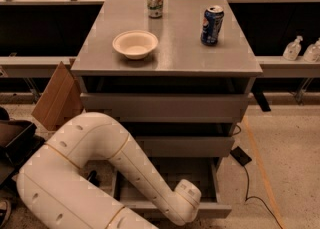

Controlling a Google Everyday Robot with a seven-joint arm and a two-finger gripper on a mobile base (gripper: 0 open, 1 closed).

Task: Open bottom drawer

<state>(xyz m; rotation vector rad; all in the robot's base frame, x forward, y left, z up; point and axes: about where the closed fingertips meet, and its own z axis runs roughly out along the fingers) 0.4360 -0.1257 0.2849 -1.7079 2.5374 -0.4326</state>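
Grey flat-fronted, handle-less bottom drawer [218, 209] sits low centre of frame, already well out of the grey cabinet [165, 105], dark interior exposed. Rigid smooth panel with no handle, so hook the front's top edge. Probably light and slides easily. White arm's end effector [187, 201] is at that front edge. Grip state: cannot tell, the wrist hides it.

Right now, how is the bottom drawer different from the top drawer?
The bottom drawer is pulled out, so its inside shows; the top drawer is pushed in. The gripper sits at the bottom drawer's front edge, well below the top drawer. The bottom drawer's front looks narrower than the top drawer's. Both are plain grey with no handles.
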